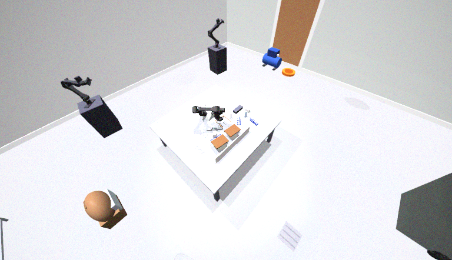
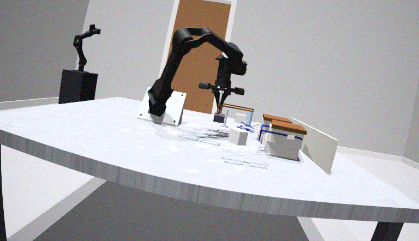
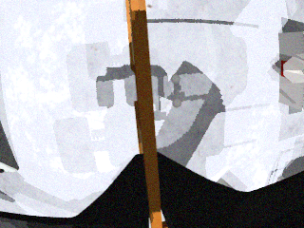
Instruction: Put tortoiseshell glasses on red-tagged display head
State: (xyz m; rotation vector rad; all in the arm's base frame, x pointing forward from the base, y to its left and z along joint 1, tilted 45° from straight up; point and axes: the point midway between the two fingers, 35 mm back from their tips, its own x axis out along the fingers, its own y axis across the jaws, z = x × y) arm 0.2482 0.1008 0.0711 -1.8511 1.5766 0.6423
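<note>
The tortoiseshell glasses [image 2: 236, 106] [image 3: 142, 81] are orange-brown. My gripper [image 2: 219, 110] [image 3: 147, 161] is shut on their front frame and holds them above the table, temples pointing towards the heads in the exterior view. The red-tagged head [image 1: 232, 130] [image 2: 264, 125] is the farther one in the exterior view, with a brown flat top; part of it and its red tag [image 3: 282, 68] show at the wrist view's right edge. The other head [image 1: 219, 142] [image 2: 282, 145] wears blue glasses [image 2: 279, 132]. The held glasses are clear of both heads.
A white block [image 2: 237, 136], a blue cylinder [image 2: 249, 118], a thin white post [image 2: 226, 118] and a dark box [image 1: 237, 109] [image 2: 219, 118] stand around the held glasses. Clear glasses [image 2: 242, 161] lie before the heads. A pale upright panel [image 1: 233, 144] [image 2: 321, 147] stands behind them.
</note>
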